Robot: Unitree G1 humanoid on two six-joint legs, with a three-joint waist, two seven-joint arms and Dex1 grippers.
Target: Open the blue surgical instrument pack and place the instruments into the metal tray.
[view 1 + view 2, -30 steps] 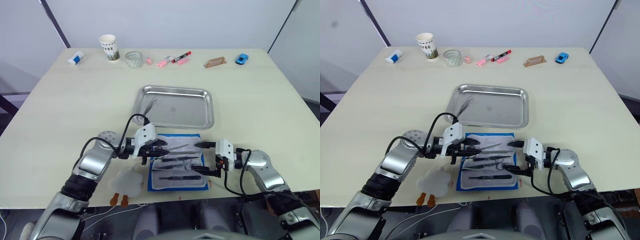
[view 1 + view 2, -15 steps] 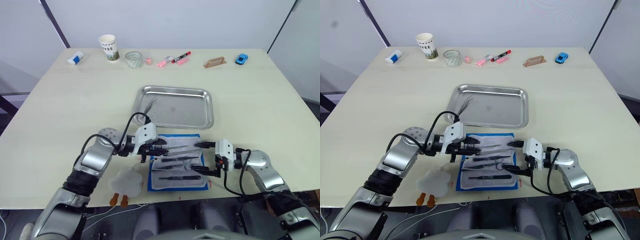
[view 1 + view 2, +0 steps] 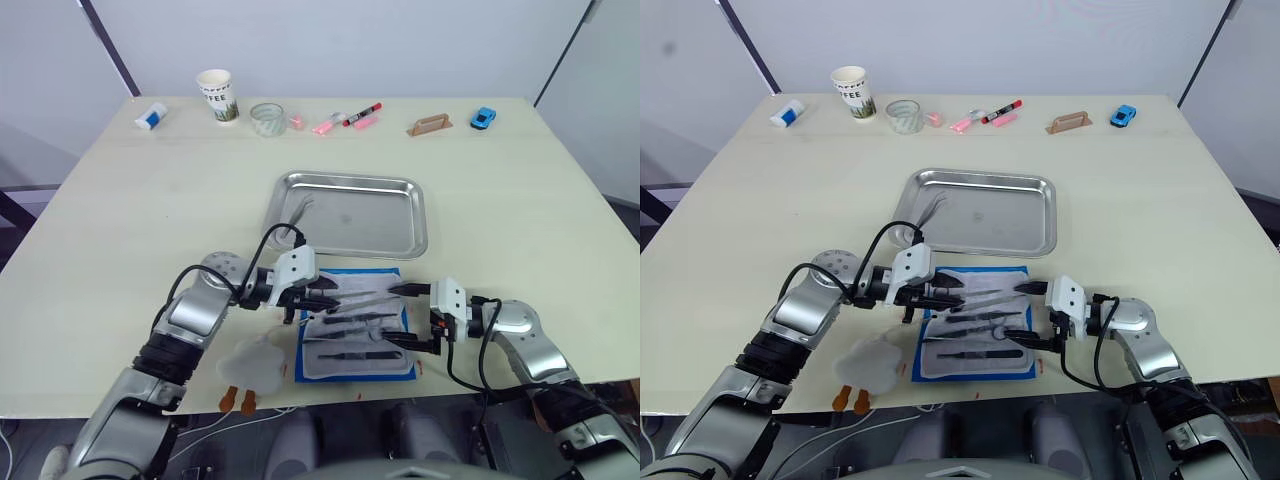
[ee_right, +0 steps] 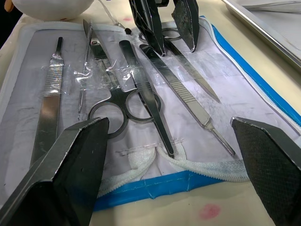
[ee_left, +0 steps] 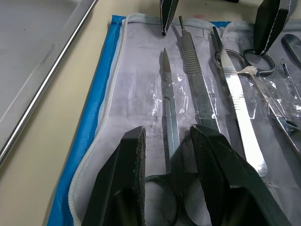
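Here the bright blue fabric instrument pack (image 3: 356,336) lies unfolded just before the shiny steel tray (image 3: 352,213), slim silver instruments (image 4: 141,94) resting on its pale lining. The left gripper (image 5: 167,146) straddles a scissor blade, fingers narrowly apart, perhaps not yet pinching. The right gripper (image 4: 174,155) gapes wide, holding nothing.

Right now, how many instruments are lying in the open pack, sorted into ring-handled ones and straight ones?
Ring-handled scissors: 2
Straight tools: 4
Total: 6
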